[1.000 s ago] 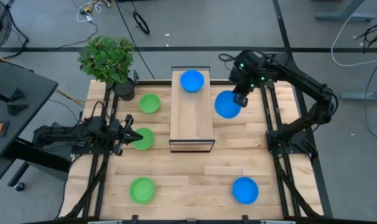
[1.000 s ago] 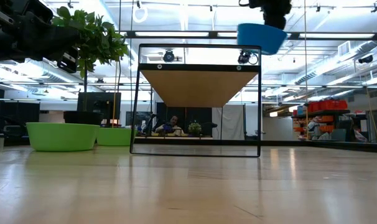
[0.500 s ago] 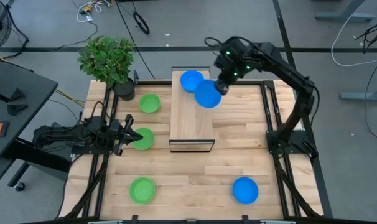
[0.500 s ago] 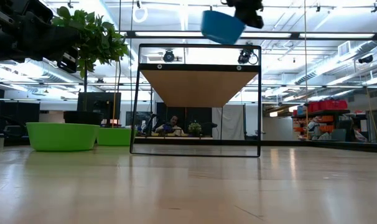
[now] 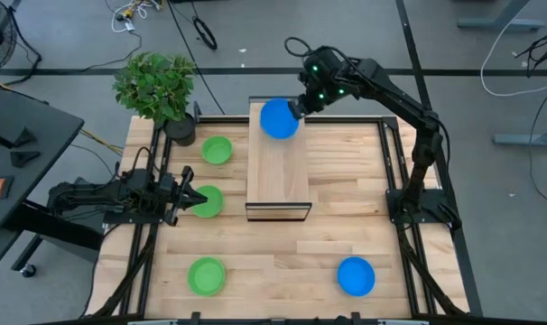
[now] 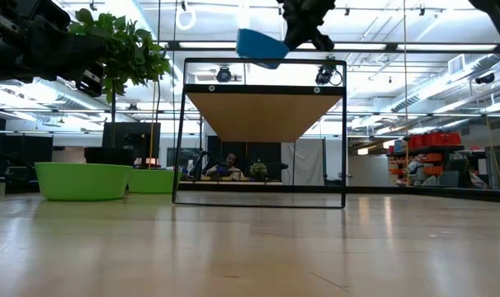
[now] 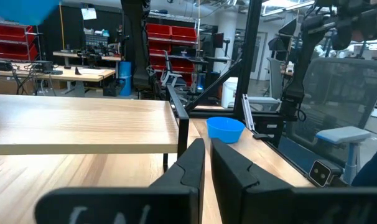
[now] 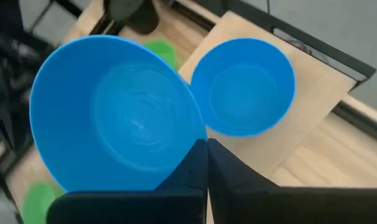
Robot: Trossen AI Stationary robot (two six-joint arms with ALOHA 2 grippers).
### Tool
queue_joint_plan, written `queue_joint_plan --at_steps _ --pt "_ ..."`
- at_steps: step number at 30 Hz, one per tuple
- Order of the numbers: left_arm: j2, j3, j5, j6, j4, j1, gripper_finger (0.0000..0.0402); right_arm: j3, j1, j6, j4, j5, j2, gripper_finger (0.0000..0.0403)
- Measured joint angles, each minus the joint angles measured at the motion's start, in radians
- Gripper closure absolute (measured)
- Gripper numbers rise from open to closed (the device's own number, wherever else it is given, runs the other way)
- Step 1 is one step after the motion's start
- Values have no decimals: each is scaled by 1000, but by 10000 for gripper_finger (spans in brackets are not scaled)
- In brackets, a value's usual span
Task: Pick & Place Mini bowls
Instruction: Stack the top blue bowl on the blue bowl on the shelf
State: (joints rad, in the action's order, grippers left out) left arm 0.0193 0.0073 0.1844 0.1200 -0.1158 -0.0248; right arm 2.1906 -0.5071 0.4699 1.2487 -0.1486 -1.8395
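My right gripper point(image 5: 298, 106) is shut on a blue mini bowl point(image 5: 278, 119), held in the air over the far end of the raised wooden platform point(image 5: 278, 176). A second blue bowl point(image 8: 244, 87) sits on that platform end, hidden in the high view by the held one. A third blue bowl point(image 5: 356, 276) rests on the table, near right. Three green bowls point(image 5: 217, 150) point(image 5: 207, 200) point(image 5: 207, 275) stand on the left half. My left gripper point(image 5: 190, 199) is shut and hovers by the middle green bowl, touching nothing. My right gripper pinches the blue bowl's rim point(image 8: 196, 142) between its two fingers, on the side of the bowl toward the table's right. The bowl point(image 6: 261, 45) is lifted clear and tilted, above the platform top.
A potted leafy plant point(image 5: 156, 86) stands at the far left corner. The platform's black frame point(image 6: 345, 132) stands on legs in the table's middle. Bare wood lies to the right of the platform and along the near edge between the bowls.
My right gripper has carried the blue bowl from the right of the platform toward the table's left and far edge. It now hangs over the platform's far end, above the blue bowl sitting there. It has stayed shut on the bowl.
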Motion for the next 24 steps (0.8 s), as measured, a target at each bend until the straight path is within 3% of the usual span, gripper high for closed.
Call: queue_joint_plan --at_steps 9,24 --pt "0 0 0 0 0 0 371 0 -81 219 -101 -11 -14 403" --pt "0 0 0 0 0 0 371 1 -253 291 -216 -255 -48 403"
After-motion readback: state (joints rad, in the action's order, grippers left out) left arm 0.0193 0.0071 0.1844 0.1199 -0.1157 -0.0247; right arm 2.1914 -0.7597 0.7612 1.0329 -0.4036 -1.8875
